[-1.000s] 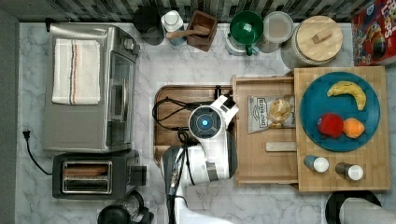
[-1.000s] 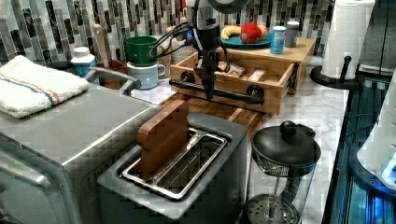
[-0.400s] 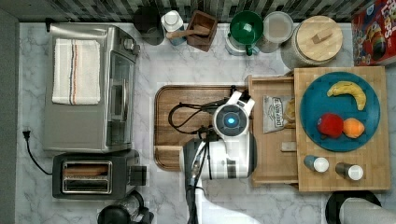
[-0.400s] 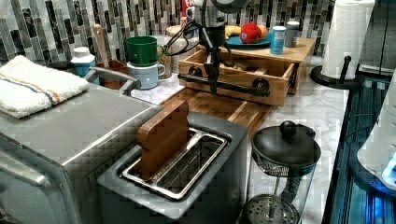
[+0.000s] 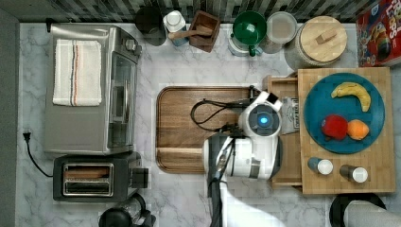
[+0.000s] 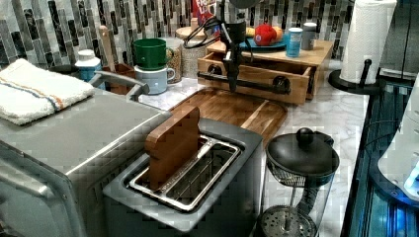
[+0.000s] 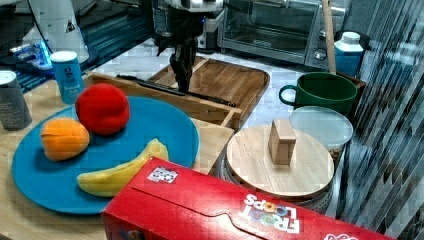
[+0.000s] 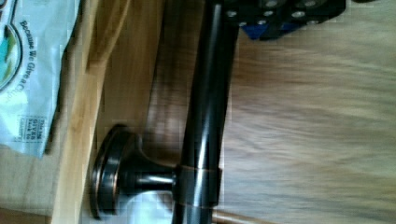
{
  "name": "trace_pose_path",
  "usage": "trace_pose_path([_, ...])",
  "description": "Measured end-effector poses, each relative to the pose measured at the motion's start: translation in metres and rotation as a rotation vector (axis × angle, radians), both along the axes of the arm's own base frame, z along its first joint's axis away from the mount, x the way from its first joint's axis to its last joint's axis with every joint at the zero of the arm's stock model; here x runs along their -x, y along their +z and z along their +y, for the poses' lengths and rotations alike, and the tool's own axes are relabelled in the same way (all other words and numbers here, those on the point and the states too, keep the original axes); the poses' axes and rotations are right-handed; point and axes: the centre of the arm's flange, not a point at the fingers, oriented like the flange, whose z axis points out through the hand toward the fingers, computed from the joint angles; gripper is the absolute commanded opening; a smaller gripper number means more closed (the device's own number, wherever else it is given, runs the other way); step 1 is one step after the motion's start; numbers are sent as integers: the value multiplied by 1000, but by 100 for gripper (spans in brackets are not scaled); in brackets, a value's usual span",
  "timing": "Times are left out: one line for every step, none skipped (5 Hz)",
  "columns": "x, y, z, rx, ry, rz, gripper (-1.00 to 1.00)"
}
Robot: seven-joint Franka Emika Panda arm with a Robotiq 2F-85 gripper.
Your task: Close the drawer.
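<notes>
**kitchenbot_fan:** Top view, quick rundown. The drawer [image 5: 283, 88] is at 3 o'clock of the dark wooden tray [image 5: 189, 127]. It sticks out toward 9 o'clock from under the bamboo slab top [image 5: 378, 179], so it's partly open. The arm [image 5: 246, 156] is moving right over the drawer's front edge and covers most of it. You can see a printed snack packet [image 5: 289, 113] lying inside the drawer, at 3 o'clock of the wrist.

**panda_watcher:** And the gripper [image 6: 232, 85]?

**kitchenbot_fan:** Left view has it hanging straight down, right at the black bar handle [image 6: 257, 85] on the drawer front. Right view shows it at the bar too, on the tray side. In the wrist view the bar runs close past the gripper body and one round mount is visible on the drawer face. The fingers are together, and the gripper touches the bar.

**panda_watcher:** What's on the slab?

**kitchenbot_fan:** Blue plate [image 5: 318, 94] with a banana [image 5: 352, 92], a red fruit [image 5: 335, 126] and an orange [image 5: 358, 129]. There are two shakers [image 5: 320, 165] at 6 o'clock of the plate.
</notes>
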Motion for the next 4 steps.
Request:
trace_pose_path([-4,-5,-38,9,-64,-33,-100])
trace_pose_path([-2,-3,-72,22,-113,-44,-100])
trace_pose_path([-5,-2,-82,23,-104,-27,-100])
trace_pose_path([-7,-2,-81,24,-55,-7,-100])
